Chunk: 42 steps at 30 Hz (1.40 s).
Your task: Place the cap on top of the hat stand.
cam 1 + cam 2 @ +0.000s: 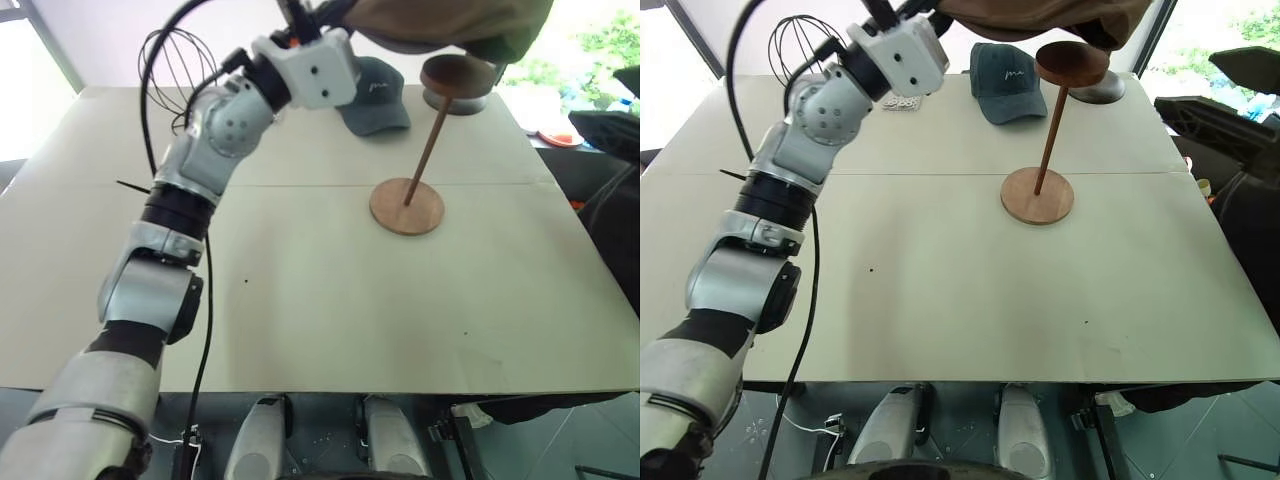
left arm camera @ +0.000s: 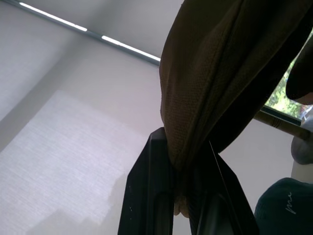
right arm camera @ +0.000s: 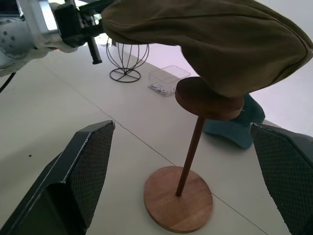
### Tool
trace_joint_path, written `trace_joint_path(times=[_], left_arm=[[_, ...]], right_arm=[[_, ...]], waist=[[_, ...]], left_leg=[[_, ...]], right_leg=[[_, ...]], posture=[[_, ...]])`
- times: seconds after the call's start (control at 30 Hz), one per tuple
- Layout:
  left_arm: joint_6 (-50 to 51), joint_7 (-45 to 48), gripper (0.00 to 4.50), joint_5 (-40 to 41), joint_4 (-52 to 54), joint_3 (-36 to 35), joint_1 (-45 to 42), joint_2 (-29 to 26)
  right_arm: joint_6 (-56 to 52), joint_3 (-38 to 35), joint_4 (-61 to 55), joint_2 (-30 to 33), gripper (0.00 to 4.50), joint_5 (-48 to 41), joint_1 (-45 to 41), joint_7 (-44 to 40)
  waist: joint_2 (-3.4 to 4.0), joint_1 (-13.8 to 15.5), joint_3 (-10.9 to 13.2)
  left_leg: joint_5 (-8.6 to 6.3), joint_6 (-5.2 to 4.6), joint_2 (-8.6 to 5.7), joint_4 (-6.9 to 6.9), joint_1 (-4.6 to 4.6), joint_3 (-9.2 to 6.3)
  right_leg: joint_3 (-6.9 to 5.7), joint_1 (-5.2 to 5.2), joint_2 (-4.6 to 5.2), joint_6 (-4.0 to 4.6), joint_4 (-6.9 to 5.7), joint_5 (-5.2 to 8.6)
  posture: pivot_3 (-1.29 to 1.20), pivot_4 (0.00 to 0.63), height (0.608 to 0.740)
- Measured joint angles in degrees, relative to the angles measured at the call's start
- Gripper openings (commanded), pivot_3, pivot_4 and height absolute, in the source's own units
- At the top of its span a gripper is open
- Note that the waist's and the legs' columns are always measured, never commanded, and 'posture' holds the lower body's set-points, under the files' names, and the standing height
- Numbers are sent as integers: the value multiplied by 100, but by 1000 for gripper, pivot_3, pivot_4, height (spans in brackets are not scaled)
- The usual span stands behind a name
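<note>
The brown floppy cap [image 3: 205, 44] hangs in the air, one edge pinched in my left gripper [image 2: 183, 196], which is shut on it. The cap's body sags over the round disc top [image 3: 208, 100] of the wooden hat stand [image 1: 407, 206]; whether it touches the disc I cannot tell. The stand is upright on the table, right of centre. My right gripper [image 3: 182, 127] is open and level to the right of the stand, with the rod seen between its two wide-apart fingers [image 3: 83, 176] and nothing held.
A dark grey-blue baseball cap [image 1: 377, 98] lies on the table just behind the stand. A black wire head-shaped stand [image 1: 805, 45] and a clear plastic box [image 3: 168, 81] sit at the far left. Dark equipment [image 1: 1230, 120] stands off the table's right edge.
</note>
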State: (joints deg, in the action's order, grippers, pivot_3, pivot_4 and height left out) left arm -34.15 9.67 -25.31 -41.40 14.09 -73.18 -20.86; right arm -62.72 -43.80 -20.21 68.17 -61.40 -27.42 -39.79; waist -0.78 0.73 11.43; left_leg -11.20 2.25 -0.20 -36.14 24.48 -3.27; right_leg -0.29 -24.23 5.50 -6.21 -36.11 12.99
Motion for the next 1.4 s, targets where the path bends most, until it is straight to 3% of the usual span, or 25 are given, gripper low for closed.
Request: trace_joint_path(times=[0.17, 0.53, 0.8, 1.0, 1.17, 1.3, 1.4], left_arm=[[-275, -87, 37, -128, -460, 263, 9, 314], [-603, -136, 37, -314, -184, 340, 332, 399], [-408, -793, 37, -662, -1397, 545, -68, 828], [-608, -911, 37, -734, -1334, 668, -38, 725], [-785, -607, 2230, -663, -916, 698, 353, 438], [-781, -280, 4360, -559, -377, 693, 567, 231], [-725, 57, 4437, -381, 69, 681, 793, 70]], right_arm=[[-106, -179, -117, -26, 4500, -267, 48, 254], [-66, -199, -275, -218, 4500, -471, 408, 560], [76, -53, -337, -321, 4500, -602, 437, 731], [156, -31, -342, -355, 4500, -650, 468, 789], [269, 49, -407, -355, 4500, -586, 656, 710], [436, 290, -473, -355, 4500, -458, 681, 653], [528, 447, -514, -355, 4500, -410, 686, 614]], waist=[[-2, 5, 1], [-1, 3, 1], [-2, 0, 1], [-2, -3, 1], [-2, 1, 1], [-1, 2, 1], [-1, -2, 0]], left_leg=[[0, 0, 0, 1, 3, -1], [0, 0, -1, -1, 1, 0], [-1, -2, -2, -2, 1, -2], [-1, -2, -2, -1, 0, -2], [-1, -2, -2, -3, 1, -2], [-1, -2, -2, -4, 0, -1], [-1, -2, -2, -3, -1, -2]], right_leg=[[0, 0, 0, -1, 3, 0], [2, 1, 0, 0, 0, 0], [3, 2, 0, -4, 0, 0], [3, 2, -1, -3, 0, 0], [3, 2, -1, -3, 0, 0], [4, 3, 0, -2, 0, 0], [4, 3, -1, -2, -1, 0]], posture=[[0, 150, 740], [0, 150, 740], [0, 150, 740], [0, 150, 740], [0, 150, 740], [0, 150, 740], [0, 150, 740]])
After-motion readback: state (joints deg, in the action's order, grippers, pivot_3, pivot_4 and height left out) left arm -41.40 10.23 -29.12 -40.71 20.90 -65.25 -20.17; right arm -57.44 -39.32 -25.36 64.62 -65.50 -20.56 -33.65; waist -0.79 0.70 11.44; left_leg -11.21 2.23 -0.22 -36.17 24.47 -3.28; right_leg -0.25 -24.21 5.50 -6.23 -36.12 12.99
